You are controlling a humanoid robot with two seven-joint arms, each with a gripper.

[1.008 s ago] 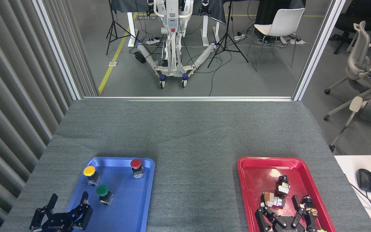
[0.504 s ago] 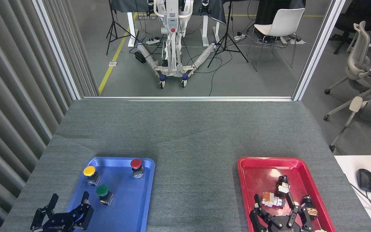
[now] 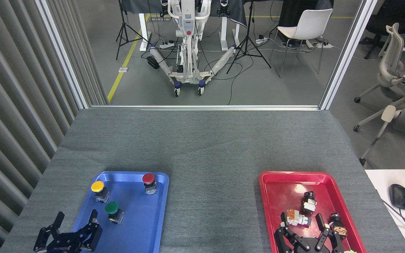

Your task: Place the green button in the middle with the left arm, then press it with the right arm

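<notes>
- Against the frame half a second earlier, the right black multi-fingered tool (image 3: pixel 305 225) is seen shifted slightly rightward over the glossy red plastic tray (image 3: pixel 280 182); its fingers are spread wide, gripping nothing.
- The left black tool (image 3: pixel 76 219) is found almost unmoved at the blue plastic tray (image 3: pixel 153 225), fingers wide apart.
- The green-capped, grey-metal-based button (image 3: pixel 113 211) is seen upright in the blue tray, just beyond the left tool, with a yellow-capped button (image 3: pixel 99 190) and a red-capped button (image 3: pixel 149 182).
- Small loose parts (image 3: pixel 299 218) lie in the red tray.
- The felt-like grey bench (image 3: pixel 209 211) between the trays lies bare.
</notes>
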